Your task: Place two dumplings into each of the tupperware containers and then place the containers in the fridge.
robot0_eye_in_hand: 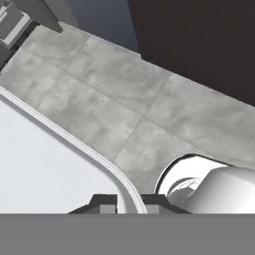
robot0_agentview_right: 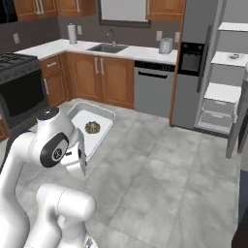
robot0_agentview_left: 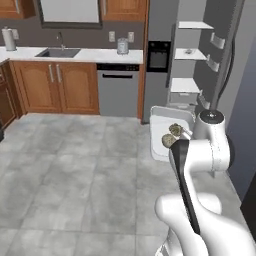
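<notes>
Pinching the rim, end effector (robot0_eye_in_hand: 126, 203) holds tupperware container (robot0_agentview_left: 159, 131) carrying two dumplings (robot0_agentview_left: 172, 136) aloft.

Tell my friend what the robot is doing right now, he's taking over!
Gripper: fingers shut on the rim of a tupperware container, held up above the floor.
Two dumplings sit in that container.
Fridge: door open, shelves ahead; a small item already sits on one shelf, too small to identify.
Done: this container is filled and lifted.
Left: carry it over and set it on a fridge shelf. I can't tell where the other container is.
</notes>
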Motion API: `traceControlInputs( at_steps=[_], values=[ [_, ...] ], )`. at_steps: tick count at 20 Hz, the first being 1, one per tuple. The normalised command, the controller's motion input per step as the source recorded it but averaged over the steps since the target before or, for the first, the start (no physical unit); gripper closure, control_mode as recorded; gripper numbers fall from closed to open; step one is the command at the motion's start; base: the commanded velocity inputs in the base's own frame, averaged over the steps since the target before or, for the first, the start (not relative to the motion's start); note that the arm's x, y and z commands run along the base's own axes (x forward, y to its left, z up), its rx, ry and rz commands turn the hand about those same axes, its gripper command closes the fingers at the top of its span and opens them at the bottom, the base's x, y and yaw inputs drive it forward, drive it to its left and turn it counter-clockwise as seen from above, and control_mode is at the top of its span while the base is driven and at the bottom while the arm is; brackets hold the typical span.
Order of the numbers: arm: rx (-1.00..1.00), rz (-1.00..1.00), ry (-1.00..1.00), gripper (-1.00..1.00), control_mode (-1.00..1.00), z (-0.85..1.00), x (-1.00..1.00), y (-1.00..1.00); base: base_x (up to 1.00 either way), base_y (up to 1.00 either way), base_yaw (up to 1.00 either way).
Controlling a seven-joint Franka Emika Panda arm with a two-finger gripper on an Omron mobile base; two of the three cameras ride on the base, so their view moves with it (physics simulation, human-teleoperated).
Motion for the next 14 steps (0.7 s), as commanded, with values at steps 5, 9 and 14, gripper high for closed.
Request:
traceControlInputs(
  at_steps=[5,9,14],
  values=[
    [0.00,0.00,0.00,1.00,1.00,0.00,0.00,0.00,1.00,-0.34,-0.22],
    [0.00,0.00,0.00,1.00,1.00,0.00,0.00,0.00,1.00,-0.42,-0.20],
    [0.00,0.00,0.00,1.00,1.00,0.00,0.00,0.00,1.00,-0.56,-0.17]
  ],
)
